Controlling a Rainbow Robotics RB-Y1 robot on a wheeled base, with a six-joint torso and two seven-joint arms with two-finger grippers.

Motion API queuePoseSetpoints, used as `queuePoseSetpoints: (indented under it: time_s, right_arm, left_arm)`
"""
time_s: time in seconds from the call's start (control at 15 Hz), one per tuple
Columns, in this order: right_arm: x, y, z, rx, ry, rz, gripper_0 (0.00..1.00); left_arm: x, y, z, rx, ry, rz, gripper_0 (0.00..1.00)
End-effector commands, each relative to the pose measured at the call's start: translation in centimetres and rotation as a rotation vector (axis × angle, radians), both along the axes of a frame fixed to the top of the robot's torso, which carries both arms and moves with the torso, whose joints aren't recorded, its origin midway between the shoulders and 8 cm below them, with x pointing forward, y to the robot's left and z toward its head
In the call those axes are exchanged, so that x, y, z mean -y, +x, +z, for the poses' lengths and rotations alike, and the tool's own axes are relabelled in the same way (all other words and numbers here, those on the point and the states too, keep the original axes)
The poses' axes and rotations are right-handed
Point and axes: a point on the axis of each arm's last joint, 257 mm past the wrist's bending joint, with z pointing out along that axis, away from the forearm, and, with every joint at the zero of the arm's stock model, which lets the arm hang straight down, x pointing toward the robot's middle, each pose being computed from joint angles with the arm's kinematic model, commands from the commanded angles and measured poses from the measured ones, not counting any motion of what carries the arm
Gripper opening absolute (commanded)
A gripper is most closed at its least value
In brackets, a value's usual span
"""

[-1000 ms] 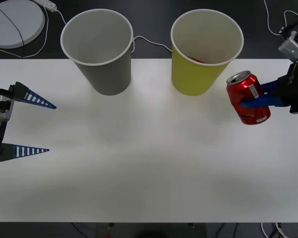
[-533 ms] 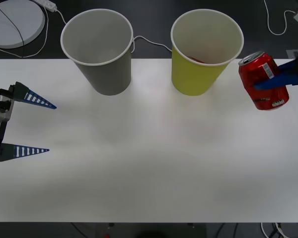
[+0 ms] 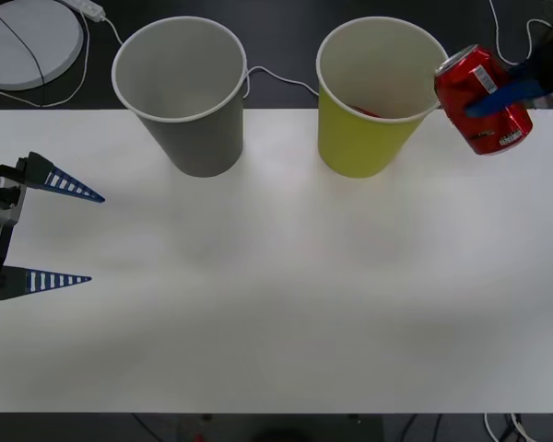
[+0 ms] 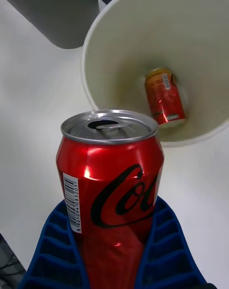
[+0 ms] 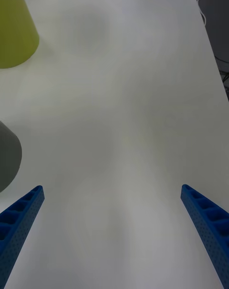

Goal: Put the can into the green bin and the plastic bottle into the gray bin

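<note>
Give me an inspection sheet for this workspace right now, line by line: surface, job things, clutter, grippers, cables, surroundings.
Surface: white table, bare in the middle.
Job's things: can held in the air beside the green bin, its top tilted toward the rim; gray bin upright to the robot's left of it. An orange-red can lies inside the green bin.
Clutter: nothing seen.
Grippers: right gripper shut on the can; left gripper open at the table's left edge.
Cables: white cable behind the bins.
Surroundings: round white disc on the dark floor.
</note>
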Motion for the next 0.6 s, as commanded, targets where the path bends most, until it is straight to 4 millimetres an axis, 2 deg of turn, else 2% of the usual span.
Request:
queuePoseSetpoints:
  time_s: [0.07,0.4,0.6]
  right_arm:
    - [-0.6,2.2,1.2,0.004,-0.060,-0.014,0.00]
    - [-2.7,6.9,2.3,0.035,-0.140,-0.060,0.00]
    - [-4.2,9.6,1.8,0.061,-0.166,-0.096,0.00]
  left_arm:
    - [0.0,0.0,0.0,0.000,0.000,0.000,1.00]
    - [0.0,0.0,0.0,0.000,0.000,0.000,1.00]
    - [0.0,0.0,0.0,0.000,0.000,0.000,1.00]
